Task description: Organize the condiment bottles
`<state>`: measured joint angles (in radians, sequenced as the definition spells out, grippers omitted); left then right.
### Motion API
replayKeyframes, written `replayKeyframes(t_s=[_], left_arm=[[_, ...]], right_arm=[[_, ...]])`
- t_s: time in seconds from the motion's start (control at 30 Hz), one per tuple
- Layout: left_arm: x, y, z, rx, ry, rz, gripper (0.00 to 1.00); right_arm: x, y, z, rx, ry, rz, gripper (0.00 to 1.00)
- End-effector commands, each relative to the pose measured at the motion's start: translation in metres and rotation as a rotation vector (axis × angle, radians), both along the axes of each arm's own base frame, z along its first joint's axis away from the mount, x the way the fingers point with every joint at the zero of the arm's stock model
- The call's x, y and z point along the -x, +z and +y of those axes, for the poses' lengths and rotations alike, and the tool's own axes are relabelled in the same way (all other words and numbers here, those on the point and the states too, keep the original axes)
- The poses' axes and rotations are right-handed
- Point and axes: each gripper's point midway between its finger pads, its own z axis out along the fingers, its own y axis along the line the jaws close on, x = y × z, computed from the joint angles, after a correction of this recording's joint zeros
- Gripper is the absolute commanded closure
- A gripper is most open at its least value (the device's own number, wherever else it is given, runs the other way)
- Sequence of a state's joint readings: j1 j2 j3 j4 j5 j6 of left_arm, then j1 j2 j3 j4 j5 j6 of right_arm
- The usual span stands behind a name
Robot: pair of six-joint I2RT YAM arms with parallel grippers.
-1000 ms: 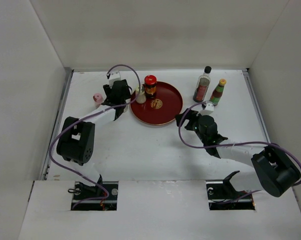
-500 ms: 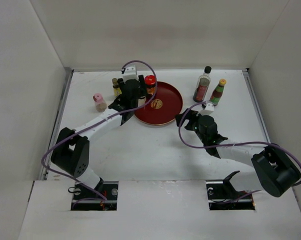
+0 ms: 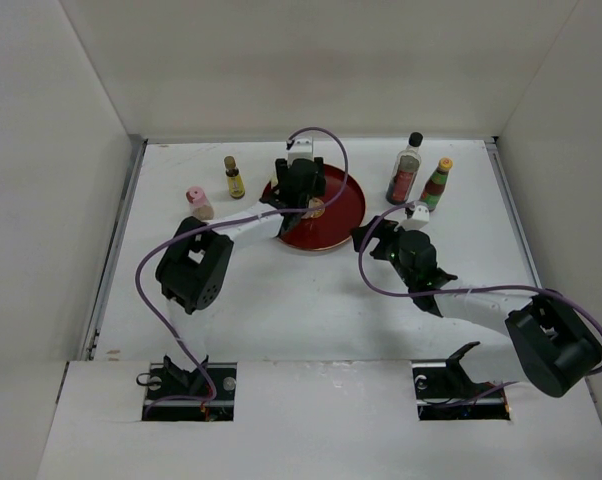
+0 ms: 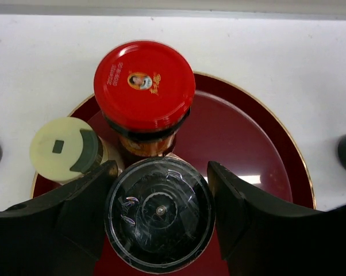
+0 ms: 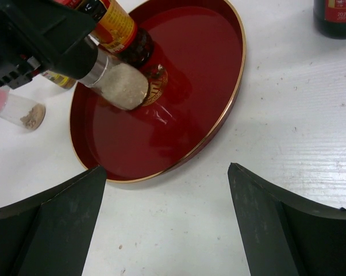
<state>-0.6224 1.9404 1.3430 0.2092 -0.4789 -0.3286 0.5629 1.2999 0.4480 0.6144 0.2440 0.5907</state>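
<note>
Set down carelessly, the clear glass shaker (image 4: 159,221) could have toppled the red-lidded jar (image 4: 144,86) or the cream-capped bottle (image 4: 64,150) crowding it. Dark-capped and full of pale powder, it sat pinched in the left jaws over the round dark-red plate (image 4: 242,138). The right jaws hung spread and empty above the tabletop (image 5: 288,115).

**Plate at upper centre, bottles on both sides**

On the plate (image 3: 339,228) stands a jar (image 4: 144,86), with a flip-top shaker (image 4: 61,150) to its left at the rim. Just before the jar, a grinder (image 4: 158,221) sits inside the left gripper (image 4: 161,172). Upper left are a small bottle (image 3: 233,177) and a stubby shaker (image 3: 197,203). Upper right, a tall bottle (image 3: 406,170) stands beside a sauce bottle (image 3: 437,185).
</note>
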Motion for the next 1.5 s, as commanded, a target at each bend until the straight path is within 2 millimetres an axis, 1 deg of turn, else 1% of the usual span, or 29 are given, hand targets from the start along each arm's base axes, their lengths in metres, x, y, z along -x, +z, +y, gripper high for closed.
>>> replayKeyframes(t_s=[0.0,0.03,0.07,0.13,0.2,0.27,0.37,0.4,0.43,0.47,0.5,0.6,0.67,0.73,0.83,1.0,1.07,1.13,1.23,1.33,1.4,1.47], left_arm=[[-0.021,0.068,-0.007,0.103,0.016,-0.171,0.6],[-0.021,0.065,-0.006,0.099,0.018,-0.169,0.57],[-0.02,0.062,-0.006,0.096,0.018,-0.166,0.52],[-0.015,0.058,-0.005,0.095,0.015,-0.164,0.36],[-0.007,0.065,-0.005,0.106,0.008,-0.176,0.23],[0.005,0.083,-0.002,0.122,0.001,-0.197,0.16],[0.027,0.125,0.016,0.174,0.01,-0.265,0.13],[0.033,0.14,0.026,0.191,0.022,-0.29,0.13],[0.036,0.149,0.037,0.199,0.041,-0.302,0.12],[0.037,0.156,0.053,0.2,0.071,-0.313,0.12],[0.035,0.159,0.069,0.195,0.107,-0.313,0.11],[0.018,0.147,0.119,0.158,0.222,-0.257,0.13],[0.001,0.134,0.147,0.128,0.284,-0.21,0.17],[-0.016,0.121,0.164,0.105,0.304,-0.163,0.23],[-0.038,0.104,0.183,0.095,0.318,-0.111,0.3],[-0.055,0.083,0.204,0.076,0.349,-0.059,0.31],[-0.06,0.074,0.204,0.074,0.342,-0.041,0.31],[-0.065,0.066,0.201,0.068,0.33,-0.024,0.31],[-0.07,0.057,0.205,0.065,0.338,-0.014,0.32],[-0.077,0.05,0.204,0.057,0.338,-0.002,0.38],[-0.079,0.047,0.208,0.054,0.344,0.002,0.47],[-0.079,0.045,0.208,0.054,0.345,0.006,0.56]], right_arm=[[-0.007,0.026,0.001,-0.043,-0.009,-0.08,0.06],[-0.007,0.027,0.002,-0.044,-0.007,-0.081,0.06],[-0.007,0.026,0.001,-0.045,-0.009,-0.079,0.06],[-0.007,0.024,0.002,-0.044,-0.006,-0.073,0.06],[-0.007,0.025,0.002,-0.043,-0.006,-0.075,0.06],[-0.007,0.026,0.0,-0.046,-0.012,-0.079,0.05],[-0.007,0.025,0.001,-0.046,-0.009,-0.077,0.05],[-0.007,0.027,0.001,-0.046,-0.009,-0.08,0.05],[-0.007,0.027,0.0,-0.047,-0.011,-0.08,0.05],[-0.007,0.027,0.0,-0.049,-0.011,-0.08,0.05],[-0.007,0.025,0.001,-0.047,-0.008,-0.075,0.05],[-0.007,0.026,0.003,-0.045,-0.003,-0.077,0.05],[-0.007,0.026,0.002,-0.046,-0.006,-0.077,0.05],[-0.007,0.022,0.004,-0.044,0.001,-0.068,0.05],[-0.008,0.024,0.004,-0.039,0.002,-0.073,0.04],[-0.009,0.021,0.006,-0.038,0.007,-0.063,0.04],[-0.009,0.023,0.006,-0.039,0.008,-0.069,0.03],[-0.009,0.02,0.007,-0.038,0.007,-0.06,0.03],[-0.01,0.021,0.008,-0.035,0.014,-0.061,0.03],[-0.01,0.02,0.008,-0.037,0.014,-0.062,0.03],[-0.01,0.018,0.009,-0.033,0.017,-0.054,0.03],[-0.009,0.021,0.008,-0.036,0.017,-0.062,0.03]])
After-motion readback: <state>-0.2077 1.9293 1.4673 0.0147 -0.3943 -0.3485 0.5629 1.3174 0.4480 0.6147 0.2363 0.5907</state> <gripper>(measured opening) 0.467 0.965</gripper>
